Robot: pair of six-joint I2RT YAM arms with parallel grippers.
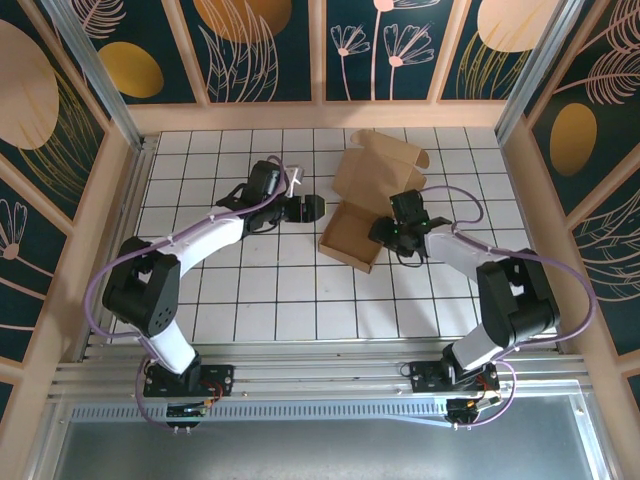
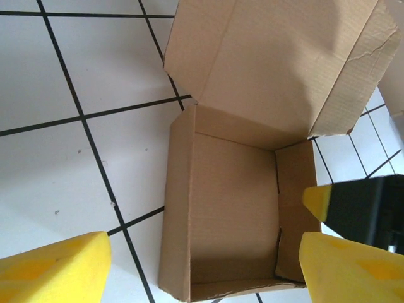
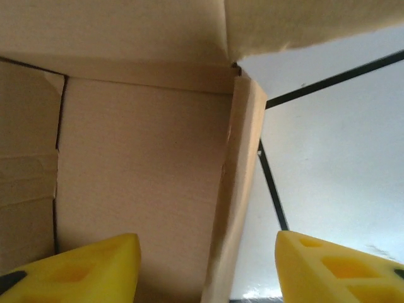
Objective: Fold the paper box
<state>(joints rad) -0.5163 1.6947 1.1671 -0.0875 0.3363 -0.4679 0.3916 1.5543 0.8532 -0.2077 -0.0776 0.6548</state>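
Observation:
The paper box [image 1: 347, 243] is a brown cardboard tray lying on the tiled table, its lid [image 1: 375, 165] standing open on the far side. My left gripper [image 1: 312, 207] hovers just left of the box, open with nothing between its fingers. In the left wrist view the box's floor [image 2: 233, 202] lies bare and the lid [image 2: 278, 57] leans back. My right gripper [image 1: 383, 235] is at the box's right side, open. Its yellow fingers straddle the right wall [image 3: 237, 189], one inside over the box floor [image 3: 139, 164] and one outside, neither touching it.
White tiles with black grid lines [image 1: 280, 300] cover the table, with wooden walls [image 1: 320, 115] around it. A yellow fingertip [image 2: 315, 202] of the right gripper shows at the box's right wall in the left wrist view. Bare tiles [image 3: 341, 158] lie right of the box.

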